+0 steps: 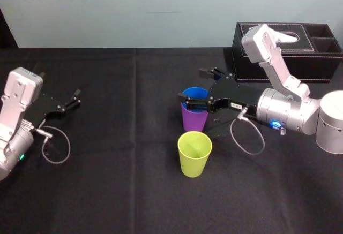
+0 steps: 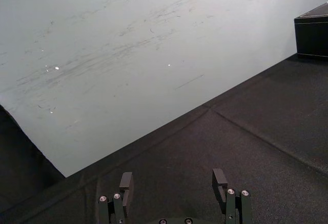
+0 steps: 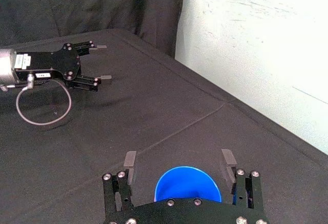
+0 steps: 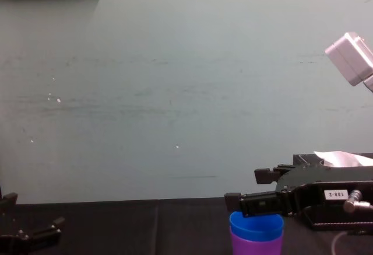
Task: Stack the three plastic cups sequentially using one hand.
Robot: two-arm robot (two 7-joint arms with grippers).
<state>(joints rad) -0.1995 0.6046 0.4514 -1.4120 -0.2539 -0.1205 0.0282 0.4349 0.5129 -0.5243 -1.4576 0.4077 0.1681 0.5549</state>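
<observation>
On the worktop (image 1: 123, 191), the inner cup (image 1: 194, 92) sits in the outer cup (image 1: 193, 121) at centre. The third cup (image 1: 194, 153) stands just nearer, and the box (image 1: 327, 65) lies far right.

The black table (image 1: 107, 191) bears a purple cup (image 1: 194, 120), yellow-green cup (image 1: 194, 156) and tissue box (image 1: 316, 65).

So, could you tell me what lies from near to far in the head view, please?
Yellow-green tapered plastic cup, purple plastic cup holding the blue plastic cup, black rectangular tissue box.
</observation>
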